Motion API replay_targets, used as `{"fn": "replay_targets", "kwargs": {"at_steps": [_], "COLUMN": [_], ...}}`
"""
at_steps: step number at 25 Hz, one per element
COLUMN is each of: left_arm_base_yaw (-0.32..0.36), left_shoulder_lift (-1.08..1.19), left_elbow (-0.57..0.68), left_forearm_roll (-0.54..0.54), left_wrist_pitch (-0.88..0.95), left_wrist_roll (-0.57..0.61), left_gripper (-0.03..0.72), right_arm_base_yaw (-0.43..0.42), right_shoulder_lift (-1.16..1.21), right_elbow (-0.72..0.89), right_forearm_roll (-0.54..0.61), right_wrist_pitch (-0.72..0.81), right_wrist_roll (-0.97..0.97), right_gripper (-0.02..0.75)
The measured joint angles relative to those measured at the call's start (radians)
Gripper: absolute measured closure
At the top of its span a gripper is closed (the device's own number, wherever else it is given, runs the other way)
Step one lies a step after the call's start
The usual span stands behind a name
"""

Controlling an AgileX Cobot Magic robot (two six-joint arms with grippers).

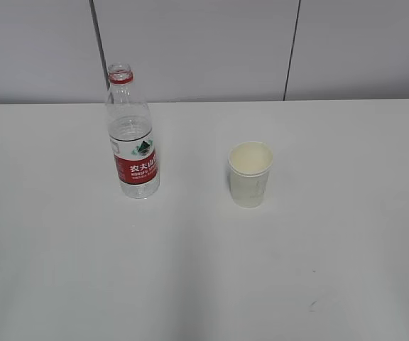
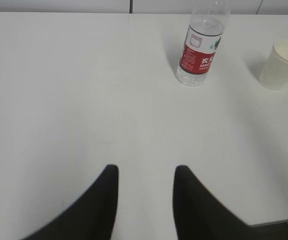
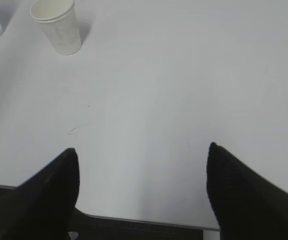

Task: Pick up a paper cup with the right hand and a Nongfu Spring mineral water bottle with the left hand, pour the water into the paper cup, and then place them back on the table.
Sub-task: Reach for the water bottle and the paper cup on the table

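The Nongfu Spring bottle stands upright and uncapped on the white table, left of centre, with clear water inside. The paper cup stands upright to its right, empty as far as I can see. Neither arm shows in the exterior view. In the left wrist view my left gripper is open and empty, well short of the bottle, with the cup at far right. In the right wrist view my right gripper is wide open and empty above the table's front edge; the cup is far at upper left.
A grey panelled wall stands behind the table. The table's front edge lies just below the right gripper. A small dark mark is on the tabletop at front right.
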State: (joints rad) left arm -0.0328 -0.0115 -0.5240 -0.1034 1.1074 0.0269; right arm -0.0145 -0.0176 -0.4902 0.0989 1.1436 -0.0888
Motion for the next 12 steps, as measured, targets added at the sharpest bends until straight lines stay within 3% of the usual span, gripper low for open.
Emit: {"fn": "replay_targets", "kwargs": {"at_steps": [12], "left_arm_base_yaw": [0.000], "left_shoulder_lift": [0.000], "left_elbow": [0.000], "left_forearm_roll": [0.000], "left_wrist_pitch": [0.000], "left_wrist_roll": [0.000], "left_gripper": [0.448], "right_arm_base_yaw": [0.000], "right_shoulder_lift": [0.000], "right_elbow": [0.000], "right_forearm_roll": [0.000], "right_wrist_pitch": [0.000], "right_wrist_roll": [0.000], "right_gripper": [0.150]}}
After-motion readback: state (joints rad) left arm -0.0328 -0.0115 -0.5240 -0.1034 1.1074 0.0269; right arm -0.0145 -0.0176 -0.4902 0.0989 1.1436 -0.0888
